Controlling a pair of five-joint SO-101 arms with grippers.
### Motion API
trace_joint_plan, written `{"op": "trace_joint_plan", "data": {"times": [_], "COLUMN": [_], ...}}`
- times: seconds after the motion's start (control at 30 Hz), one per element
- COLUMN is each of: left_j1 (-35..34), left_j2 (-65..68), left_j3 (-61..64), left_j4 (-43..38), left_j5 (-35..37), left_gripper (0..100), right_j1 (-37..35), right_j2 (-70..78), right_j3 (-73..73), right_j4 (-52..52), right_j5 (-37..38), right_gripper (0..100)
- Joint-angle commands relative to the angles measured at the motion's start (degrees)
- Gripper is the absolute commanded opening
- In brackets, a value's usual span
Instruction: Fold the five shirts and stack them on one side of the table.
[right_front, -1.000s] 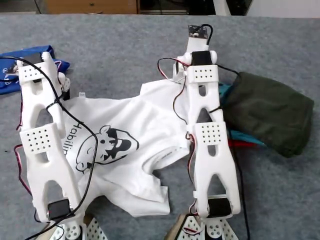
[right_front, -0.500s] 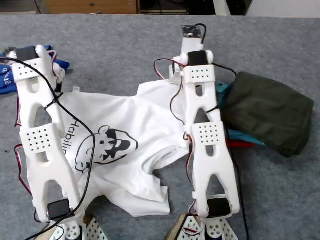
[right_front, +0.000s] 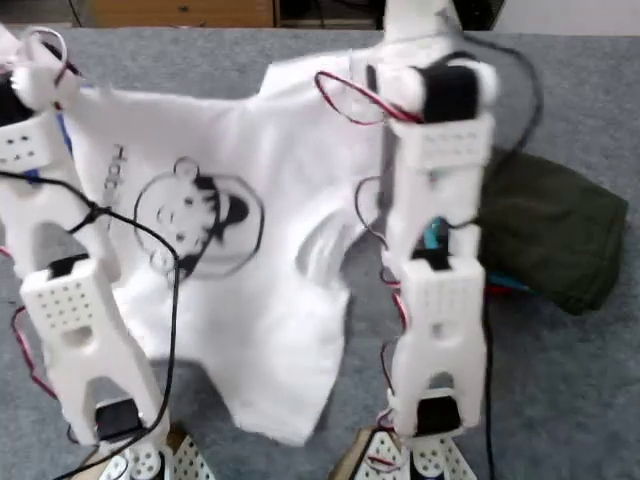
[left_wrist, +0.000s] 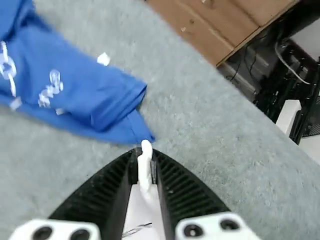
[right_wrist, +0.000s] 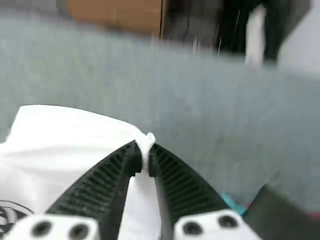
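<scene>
A white shirt with a black cartoon face print hangs lifted above the grey table, stretched between both arms. My left gripper is shut on one corner of the white shirt, at the far left in the high view. My right gripper is shut on another edge of the white shirt, near the table's far middle. A blue shirt lies flat beyond the left gripper. A dark green folded shirt rests at the right on teal and red ones.
A wooden cabinet and dark cables stand past the table's far edge. The white arm links and their wires cross over the shirt. Open grey table lies at the front right.
Both arms have raised the white shirt off the table and carried its held edge toward the far side; the shirt now hangs spread out, where before it lay crumpled.
</scene>
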Motion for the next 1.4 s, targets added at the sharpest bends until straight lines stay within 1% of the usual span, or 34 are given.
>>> {"op": "trace_joint_plan", "data": {"times": [0.0, 0.13, 0.27, 0.33, 0.43, 0.53, 0.7, 0.8, 0.93, 1.03, 1.2, 1.37], "left_j1": [0.26, 0.0, 0.44, 0.44, 0.09, 0.0, 0.0, 0.0, 0.0, 0.0, 0.0, 0.0], "left_j2": [-11.74, -24.04, -38.37, -46.11, -57.19, -67.47, -80.75, -86.02, -90.68, -91.56, -91.47, -91.65], "left_j3": [4.4, 14.07, 27.16, 33.23, 41.05, 45.98, 52.04, 54.68, 55.65, 55.65, 57.93, 65.49], "left_j4": [0.7, 0.7, 0.7, 0.7, 0.62, 0.53, 0.44, 0.44, 0.44, 0.44, 0.44, 0.44], "left_j5": [-4.66, -10.73, -18.11, -20.57, -22.77, -23.47, -23.47, -23.56, -23.47, -23.12, -23.12, -23.21], "left_gripper": [2, 2, 2, 2, 2, 2, 2, 2, 2, 2, 2, 2], "right_j1": [1.19, 1.19, 1.19, 1.19, 1.19, 1.1, -2.33, -3.65, -4.7, -5.41, -7.87, -12.0], "right_j2": [-15.43, -26.15, -34.24, -37.41, -40.75, -43.47, -47.69, -50.07, -56.04, -60.62, -64.31, -64.66], "right_j3": [-2.51, -2.24, -2.24, -2.15, -2.15, -2.15, -2.07, -1.1, 3.65, 9.27, 21.76, 30.29], "right_j4": [-0.18, -3.08, -7.21, -8.88, -8.79, -5.8, -2.02, -0.7, 0.35, -0.26, -10.46, -20.75], "right_j5": [0.53, 0.62, 0.62, 0.62, 0.62, 0.53, 0.62, 1.14, 4.75, 9.23, 15.38, 19.6], "right_gripper": [0.5, 0.4, 0.4, 0.4, 0.4, 0.4, 0.4, 0.4, 0.4, 0.4, 0.4, 0.4]}}
